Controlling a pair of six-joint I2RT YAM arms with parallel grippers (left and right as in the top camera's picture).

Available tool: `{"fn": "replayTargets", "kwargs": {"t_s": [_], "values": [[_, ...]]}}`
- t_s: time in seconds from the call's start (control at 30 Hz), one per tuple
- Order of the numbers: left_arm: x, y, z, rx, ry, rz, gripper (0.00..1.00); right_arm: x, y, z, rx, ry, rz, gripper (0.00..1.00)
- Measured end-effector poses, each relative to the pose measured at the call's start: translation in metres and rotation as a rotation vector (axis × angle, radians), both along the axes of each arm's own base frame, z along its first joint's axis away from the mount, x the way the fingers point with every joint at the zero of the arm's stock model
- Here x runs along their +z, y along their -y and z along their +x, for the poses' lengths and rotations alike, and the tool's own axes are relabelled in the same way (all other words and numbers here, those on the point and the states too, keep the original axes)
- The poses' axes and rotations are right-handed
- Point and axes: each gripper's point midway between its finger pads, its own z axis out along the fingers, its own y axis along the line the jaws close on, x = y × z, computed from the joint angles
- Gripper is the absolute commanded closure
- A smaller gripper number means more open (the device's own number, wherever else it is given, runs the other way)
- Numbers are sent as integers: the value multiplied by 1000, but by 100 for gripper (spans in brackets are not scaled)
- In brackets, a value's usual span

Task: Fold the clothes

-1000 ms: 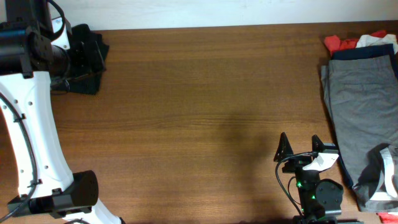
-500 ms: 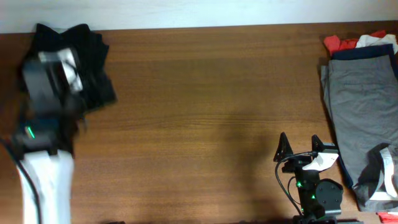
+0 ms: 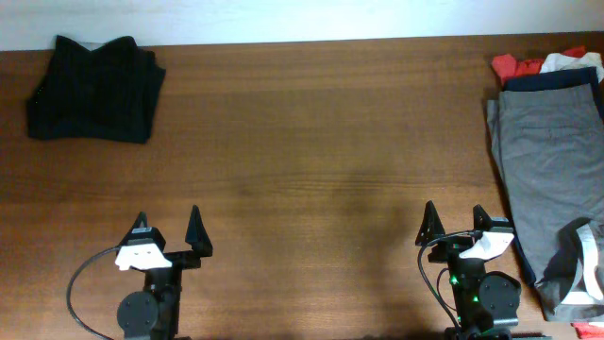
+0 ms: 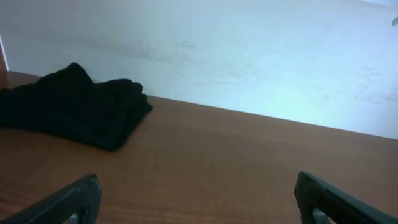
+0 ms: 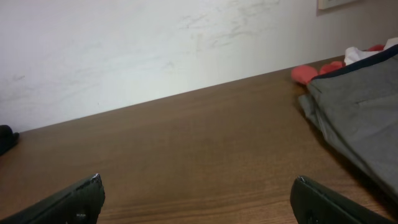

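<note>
The black shorts [image 3: 94,88] lie folded in a compact bundle at the table's far left corner; they also show in the left wrist view [image 4: 71,112]. A pile of clothes lies at the right edge, with grey shorts [image 3: 552,165] on top and navy, red [image 3: 514,65] and white pieces under it; the grey shorts also show in the right wrist view [image 5: 360,112]. My left gripper [image 3: 169,230] is open and empty near the front left edge. My right gripper [image 3: 455,225] is open and empty near the front, just left of the grey shorts.
The brown wooden table [image 3: 321,142] runs to a pale wall at the back [image 4: 249,56]. A grey and white garment [image 3: 583,269] hangs at the front right corner.
My left arm has drawn back from the black shorts at the far left corner to the front left edge, leaving the folded bundle on the table. The right arm has not moved.
</note>
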Motion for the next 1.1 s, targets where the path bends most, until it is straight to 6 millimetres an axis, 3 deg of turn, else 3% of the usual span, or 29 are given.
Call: {"fn": "replayTargets", "kwargs": {"t_s": [0.13,1.1], "values": [[-19,-3,-4,20,-65,-4,1,0,0,0,0,1,0,1],[-19,-3,-4,20,-65,-4,1,0,0,0,0,1,0,1]]}}
